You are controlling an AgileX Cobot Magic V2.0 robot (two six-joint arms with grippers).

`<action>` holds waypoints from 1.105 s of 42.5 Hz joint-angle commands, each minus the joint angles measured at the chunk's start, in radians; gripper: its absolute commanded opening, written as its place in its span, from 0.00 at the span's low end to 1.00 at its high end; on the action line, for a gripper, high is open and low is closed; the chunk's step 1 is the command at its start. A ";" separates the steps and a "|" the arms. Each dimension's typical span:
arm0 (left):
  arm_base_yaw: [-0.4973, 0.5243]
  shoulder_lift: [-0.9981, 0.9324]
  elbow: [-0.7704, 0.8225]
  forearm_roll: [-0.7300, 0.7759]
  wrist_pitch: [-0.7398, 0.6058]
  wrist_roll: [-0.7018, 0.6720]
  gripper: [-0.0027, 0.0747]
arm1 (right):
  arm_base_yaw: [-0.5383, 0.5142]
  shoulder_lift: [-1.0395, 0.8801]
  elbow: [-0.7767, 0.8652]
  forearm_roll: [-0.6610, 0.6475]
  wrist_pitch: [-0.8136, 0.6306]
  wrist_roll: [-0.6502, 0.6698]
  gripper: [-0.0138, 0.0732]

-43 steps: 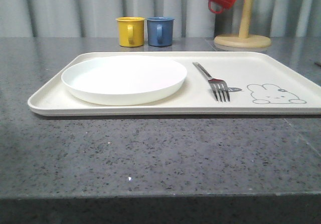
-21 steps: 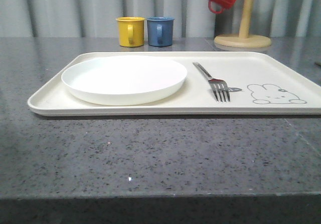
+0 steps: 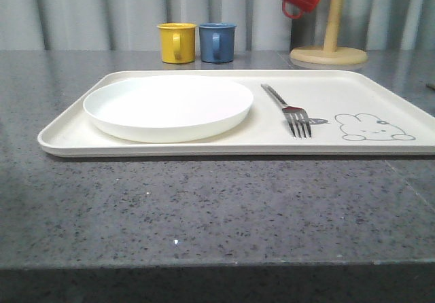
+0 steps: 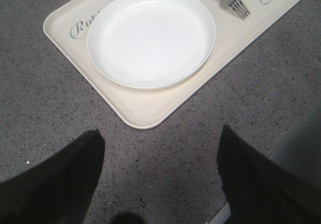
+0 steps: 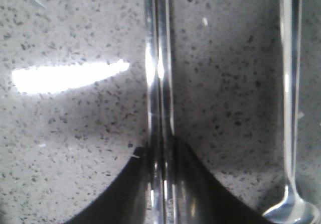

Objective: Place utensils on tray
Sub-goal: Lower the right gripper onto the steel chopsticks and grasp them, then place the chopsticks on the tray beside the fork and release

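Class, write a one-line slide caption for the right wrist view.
Right gripper closed on the chopsticks over speckled countertop, spoon lying alongside.

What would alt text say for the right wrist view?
The right gripper is closed on a pair of flat metal chopsticks lying on a speckled grey countertop. A metal spoon lies beside them, apart.

Left gripper (image 4: 160,179) spread, right gripper (image 5: 160,184) pinched

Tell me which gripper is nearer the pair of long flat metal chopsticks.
Right. The right gripper has its fingers closed against the pair of long flat metal chopsticks on the grey counter. The left gripper hangs open over counter beside the cream rectangular tray.
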 commanded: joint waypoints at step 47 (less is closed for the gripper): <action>-0.009 -0.001 -0.026 -0.011 -0.070 -0.007 0.65 | 0.299 -0.023 -0.068 0.369 -0.024 0.098 0.40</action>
